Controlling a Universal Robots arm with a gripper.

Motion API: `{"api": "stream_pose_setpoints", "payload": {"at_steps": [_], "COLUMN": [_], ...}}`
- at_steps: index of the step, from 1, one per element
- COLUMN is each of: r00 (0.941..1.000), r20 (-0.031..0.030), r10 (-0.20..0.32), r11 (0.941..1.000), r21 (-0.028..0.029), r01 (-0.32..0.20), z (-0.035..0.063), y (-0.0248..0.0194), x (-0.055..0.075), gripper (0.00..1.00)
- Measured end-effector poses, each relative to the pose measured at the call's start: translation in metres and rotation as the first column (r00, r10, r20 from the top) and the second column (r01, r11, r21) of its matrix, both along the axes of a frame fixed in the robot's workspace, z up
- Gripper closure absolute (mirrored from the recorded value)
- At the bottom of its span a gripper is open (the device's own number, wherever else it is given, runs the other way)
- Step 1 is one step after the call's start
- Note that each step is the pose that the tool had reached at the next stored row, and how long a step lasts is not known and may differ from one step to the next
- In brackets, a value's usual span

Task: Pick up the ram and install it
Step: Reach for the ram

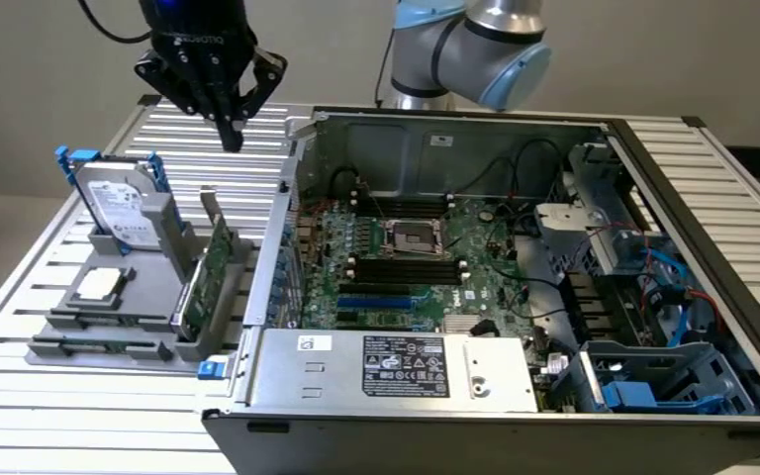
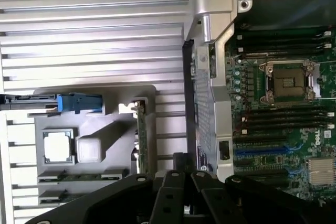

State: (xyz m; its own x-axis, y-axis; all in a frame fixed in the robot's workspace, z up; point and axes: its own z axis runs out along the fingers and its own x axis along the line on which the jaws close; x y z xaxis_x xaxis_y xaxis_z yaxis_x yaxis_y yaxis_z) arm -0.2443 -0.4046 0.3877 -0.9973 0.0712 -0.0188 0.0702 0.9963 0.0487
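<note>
From the exterior view, I have the claw (image 1: 231,137) pinched shut on nothing above the slatted metal counter (image 1: 37,416), well apart from the ram (image 1: 103,345), which stands on its long edge in a groove of the grey holder (image 1: 142,297). In the wrist view the ram (image 2: 84,175) shows as a thin green stick. I judge it light, stiff and fragile, best gripped by its long edges.

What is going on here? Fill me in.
A robot arm is working on fitting ram into an open PC case. Its gripper is shut and empty, hovering above the slatted table between a grey parts tray and the case. The ram looks to stand on its edge in that tray, not yet picked up. The case, with its motherboard exposed, sits beside the tray on the exterior view's right.
</note>
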Motion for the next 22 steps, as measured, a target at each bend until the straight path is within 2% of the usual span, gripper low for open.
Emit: {"api": "stream_pose_setpoints", "payload": {"at_steps": [3,7,9,17,20,22], "r00": [1.0000,0.9999,0.9998,0.9997,0.9997,0.9997], "r20": [-0.0028,-0.0144,-0.0177,-0.0238,-0.0244,-0.0244], "r10": [0.000,0.000,0.000,0.000,0.000,0.000], "r11": [1.0000,1.0000,1.0000,1.0000,1.0000,1.0000], "r21": [-0.0002,-0.0015,-0.0017,-0.0019,-0.0019,-0.0018], "r01": [0.000,0.000,0.000,0.000,0.000,0.000], "z": [-0.0024,-0.0060,-0.0084,-0.0176,-0.0206,-0.0221], "y": [-0.0009,-0.0020,-0.0028,-0.0075,-0.0107,-0.0149], "x": [-0.014,-0.029,-0.038,-0.071,-0.082,-0.088], "gripper": [0.89,0.89,0.89,0.89,0.89,0.89]}}
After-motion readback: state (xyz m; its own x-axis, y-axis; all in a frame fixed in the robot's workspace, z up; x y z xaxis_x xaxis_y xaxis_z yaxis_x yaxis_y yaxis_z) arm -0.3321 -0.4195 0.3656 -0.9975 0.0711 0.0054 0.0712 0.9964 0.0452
